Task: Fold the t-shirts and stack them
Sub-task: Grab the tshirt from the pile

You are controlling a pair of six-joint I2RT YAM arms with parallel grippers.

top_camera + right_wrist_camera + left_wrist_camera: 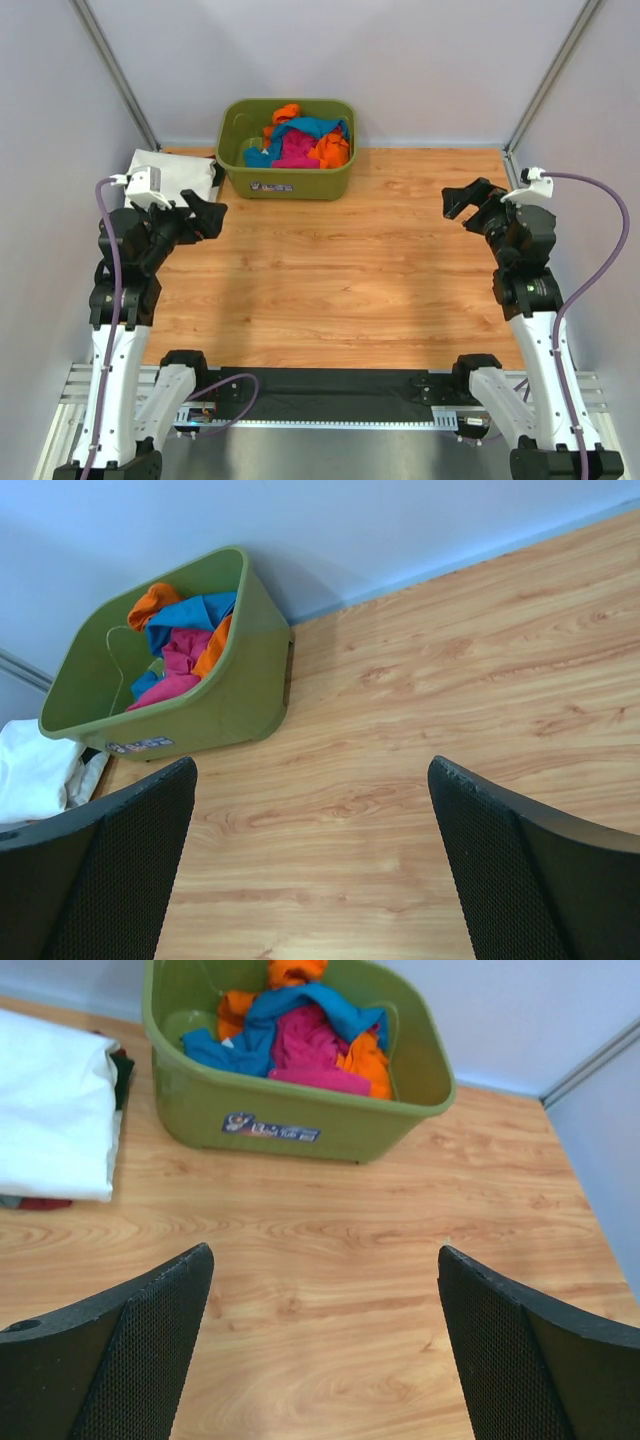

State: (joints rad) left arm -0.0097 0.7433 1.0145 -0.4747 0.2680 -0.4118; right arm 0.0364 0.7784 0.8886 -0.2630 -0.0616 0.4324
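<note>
An olive-green tub [288,178] stands at the back of the table and holds crumpled t-shirts: a teal-blue one [305,128], a pink one [296,153] and orange ones [331,150]. They also show in the left wrist view [300,1035] and the right wrist view [180,645]. A folded white t-shirt [180,175] lies left of the tub on darker folded cloth; it also shows in the left wrist view [50,1110]. My left gripper [210,215] is open and empty above the table's left side. My right gripper [460,200] is open and empty above the right side.
The wooden table [330,270] spreads between the arms. Grey walls and metal posts [115,75] enclose the back and sides. A black strip [330,385] runs along the near edge between the arm bases.
</note>
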